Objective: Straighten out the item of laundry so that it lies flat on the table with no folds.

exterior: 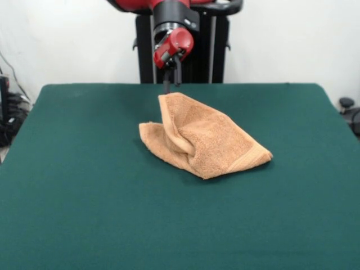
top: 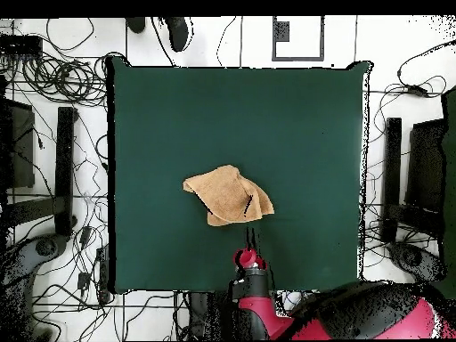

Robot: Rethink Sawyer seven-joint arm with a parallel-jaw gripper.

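Front view: towel (exterior: 205, 138) near middle of green table (exterior: 84, 214), bunched, deep fold down centre, woven band along right hem. Gripper (exterior: 170, 84) just beyond towel's far corner, above cloth, fingers close together, nothing visibly held; pinch on towel cannot be told.

Overhead view: towel (top: 227, 194) crumpled, mid-table (top: 160, 116). Gripper (top: 252, 237) just off its edge, fingers as two thin dark prongs.

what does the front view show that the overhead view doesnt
Only the front view shows the towel's height: a raised fold standing up at its far edge, and a woven band near the hem. Only the overhead view shows the whole table outline, with cables on the floor round it. Both show the towel crumpled near mid-table, with the gripper close by its edge on the robot's side.
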